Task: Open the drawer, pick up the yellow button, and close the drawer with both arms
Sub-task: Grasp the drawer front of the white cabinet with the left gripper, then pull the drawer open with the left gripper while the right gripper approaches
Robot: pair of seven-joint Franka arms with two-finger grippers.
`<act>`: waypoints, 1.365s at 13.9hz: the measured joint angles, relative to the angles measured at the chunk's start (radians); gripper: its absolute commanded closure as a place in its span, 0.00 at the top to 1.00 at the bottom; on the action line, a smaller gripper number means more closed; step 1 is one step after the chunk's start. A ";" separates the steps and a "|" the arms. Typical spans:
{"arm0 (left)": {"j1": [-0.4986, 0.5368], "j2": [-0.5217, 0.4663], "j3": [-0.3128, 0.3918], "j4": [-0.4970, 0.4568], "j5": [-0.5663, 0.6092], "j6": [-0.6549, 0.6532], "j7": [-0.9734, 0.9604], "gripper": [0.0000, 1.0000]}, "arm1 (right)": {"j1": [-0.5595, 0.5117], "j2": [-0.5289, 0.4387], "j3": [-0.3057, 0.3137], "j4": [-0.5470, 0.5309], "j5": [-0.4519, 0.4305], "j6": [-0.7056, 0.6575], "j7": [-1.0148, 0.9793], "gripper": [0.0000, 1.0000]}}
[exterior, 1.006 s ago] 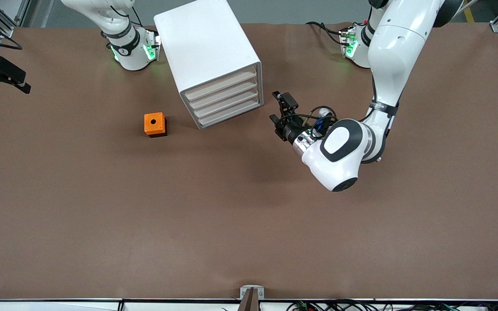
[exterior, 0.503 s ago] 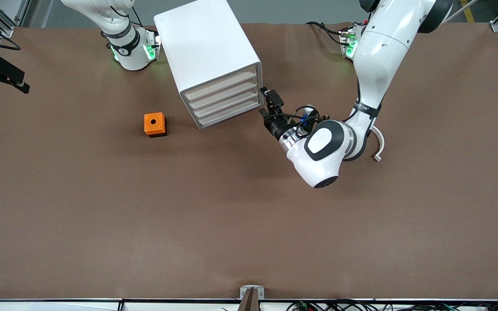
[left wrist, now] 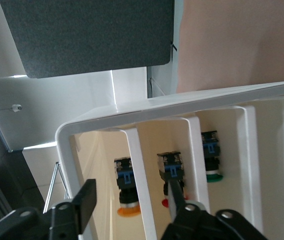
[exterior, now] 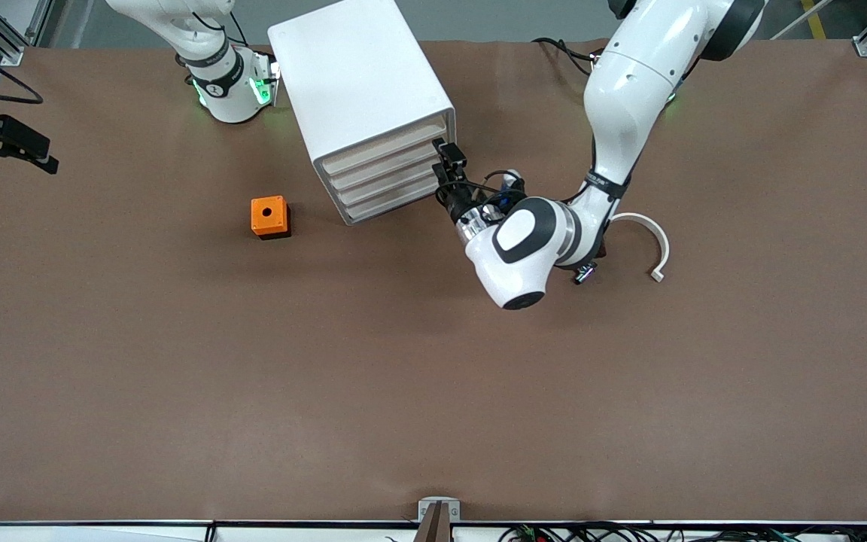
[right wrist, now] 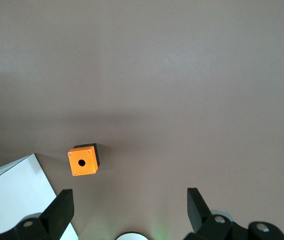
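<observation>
The left gripper (exterior: pixel 445 167) is at the front of the white cabinet (exterior: pixel 362 98), at the corner toward the left arm's end of the table, level with the upper drawers. Its fingers (left wrist: pixel 86 200) stand apart, one to each side of the top drawer (left wrist: pixel 134 165) front edge as the left wrist view shows it. Whether either finger touches the drawer cannot be settled from these views.

All four drawers sit flush in the cabinet in the front view. Through the open edge, the left wrist view shows a push-button in each of three compartments: the button (left wrist: pixel 125 192) with the orange cap in the top drawer, a red-capped one (left wrist: pixel 170 175) in the next, and a green-capped one (left wrist: pixel 211 157) in the one after that. The orange-capped button lies inside its drawer, just past the gripper's fingertips, between the two fingers in that view.

The right gripper (right wrist: pixel 127 210) is up in the air at the right arm's end of the table, fingers spread wide; the right arm is moving slowly, its gripper sinking a little. Its wrist view looks down on the orange cube (right wrist: pixel 83 160) with a round hole, which stands on the table (exterior: pixel 328 376) near the cabinet, toward the right arm's end.

A white curved piece (exterior: pixel 651 224) lies on the table close beside the left arm's wrist.
</observation>
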State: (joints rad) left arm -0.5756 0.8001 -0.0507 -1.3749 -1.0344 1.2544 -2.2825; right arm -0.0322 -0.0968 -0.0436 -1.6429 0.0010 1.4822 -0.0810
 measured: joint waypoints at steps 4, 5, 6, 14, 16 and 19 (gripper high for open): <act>-0.035 0.001 0.000 0.000 0.000 0.000 0.000 0.56 | 0.000 0.026 -0.001 0.001 0.000 0.007 0.000 1.00; -0.041 0.002 0.000 0.000 0.000 0.000 0.000 0.54 | -0.001 0.045 -0.002 0.004 0.000 0.012 0.000 1.00; -0.047 0.004 0.000 0.000 0.000 0.000 0.000 0.52 | -0.001 0.069 -0.003 0.011 0.000 0.018 0.000 1.00; -0.099 0.030 0.000 -0.002 0.000 -0.001 0.000 0.27 | -0.077 0.212 -0.007 0.076 0.031 0.089 -0.020 1.00; -0.102 0.030 0.000 -0.002 0.000 -0.001 0.000 0.22 | -0.083 0.212 -0.007 0.080 0.044 0.088 -0.020 1.00; -0.102 0.030 0.001 -0.002 0.000 -0.001 0.000 0.20 | -0.086 0.212 -0.007 0.079 0.076 0.080 0.002 1.00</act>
State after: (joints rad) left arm -0.6771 0.8299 -0.0496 -1.3773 -1.0344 1.2533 -2.2825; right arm -0.1182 0.1147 -0.0507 -1.5642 0.0770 1.5623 -0.0792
